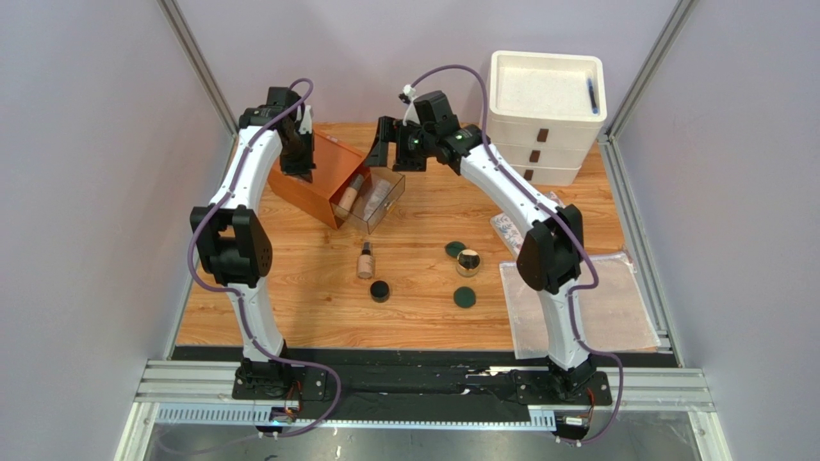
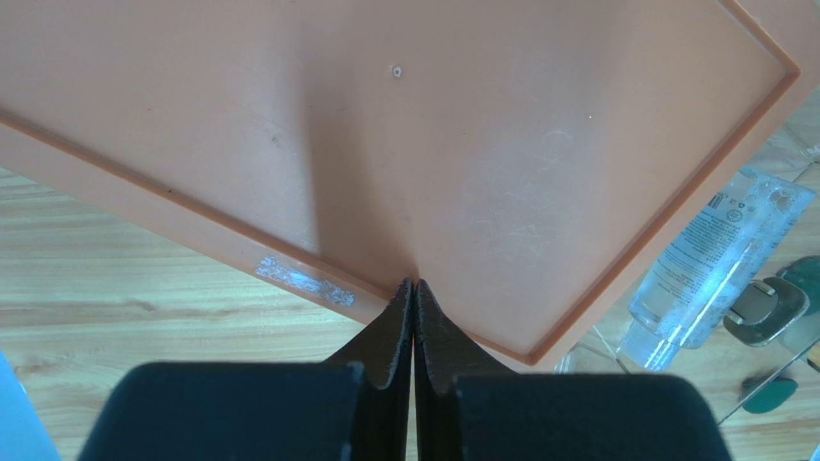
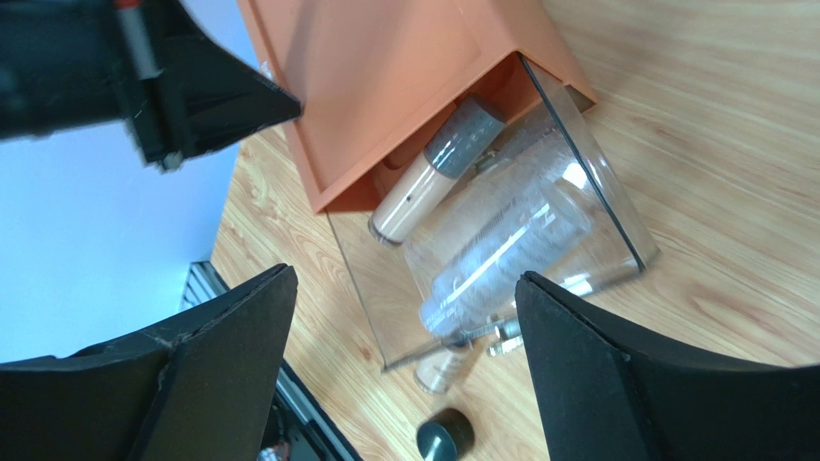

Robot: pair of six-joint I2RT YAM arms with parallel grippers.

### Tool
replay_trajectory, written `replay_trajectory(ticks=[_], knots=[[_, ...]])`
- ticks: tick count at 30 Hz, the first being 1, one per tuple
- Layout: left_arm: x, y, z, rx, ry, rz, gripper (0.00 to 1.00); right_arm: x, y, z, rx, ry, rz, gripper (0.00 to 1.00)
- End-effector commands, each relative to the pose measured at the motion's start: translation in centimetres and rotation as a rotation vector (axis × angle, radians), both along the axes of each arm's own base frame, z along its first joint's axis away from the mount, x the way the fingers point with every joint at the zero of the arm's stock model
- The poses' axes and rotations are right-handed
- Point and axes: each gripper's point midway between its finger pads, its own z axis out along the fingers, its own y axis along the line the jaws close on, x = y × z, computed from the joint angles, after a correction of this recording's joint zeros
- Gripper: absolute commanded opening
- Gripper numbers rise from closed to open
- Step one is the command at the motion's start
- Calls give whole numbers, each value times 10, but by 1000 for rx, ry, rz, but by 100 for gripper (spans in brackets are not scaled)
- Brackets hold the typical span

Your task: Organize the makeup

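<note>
From above, the worktop [image 1: 289,307] carries one foundation bottle [image 1: 365,261], one black round pot [image 1: 380,291], one gold-rimmed jar [image 1: 469,261] and two dark green discs [image 1: 454,250] [image 1: 466,298]. The bottle lies flat, its long axis running near to far. An orange box [image 1: 313,182] has a clear drawer [image 1: 385,206] pulled out, holding two tubes that lie side by side on a diagonal. The left gripper [image 1: 296,165] is on the box and the right gripper [image 1: 390,154] hangs over the drawer. The left wrist view shows the left gripper [image 2: 414,288] clenched on nothing, its tips against the box top [image 2: 433,125], with the clear tube [image 2: 717,254] off to the right. The right wrist view shows the right gripper [image 3: 404,279] released, its fingers spread wide above the drawer [image 3: 616,221]. There the beige tube [image 3: 414,197] points its grey cap into the box, and the clear tube [image 3: 500,259] lies beside it
</note>
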Motion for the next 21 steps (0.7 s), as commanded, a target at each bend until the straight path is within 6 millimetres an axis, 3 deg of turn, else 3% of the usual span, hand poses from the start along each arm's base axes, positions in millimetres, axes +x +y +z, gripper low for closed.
replay_trajectory(ticks=[1,4,5,6,8,9,11,12,17,21], knots=[[-11,4,-10,8,67,7,0,-31,-17,49,-68,-180,59,89],[-10,5,-7,14,63,6,0,-60,-22,16,-184,-154,132,89],[-9,5,-7,14,60,5,0,-70,-26,13,-207,-150,149,89],[-9,5,-7,14,60,5,0,-85,-26,-7,-252,-122,180,88],[-9,4,-5,10,57,5,0,-99,-30,-19,-309,-132,213,88],[-9,2,-5,3,58,3,0,-116,-27,-36,-348,-117,253,89],[-8,2,-4,1,56,4,0,-129,-29,-48,-419,-140,284,91],[-9,2,-3,-3,57,4,0,-144,-23,-57,-440,-136,326,95],[-8,-1,-1,-14,53,2,0,-172,-5,-88,-511,-125,369,99],[-9,-1,-2,-15,59,2,0,-168,6,-109,-525,-92,314,94]])
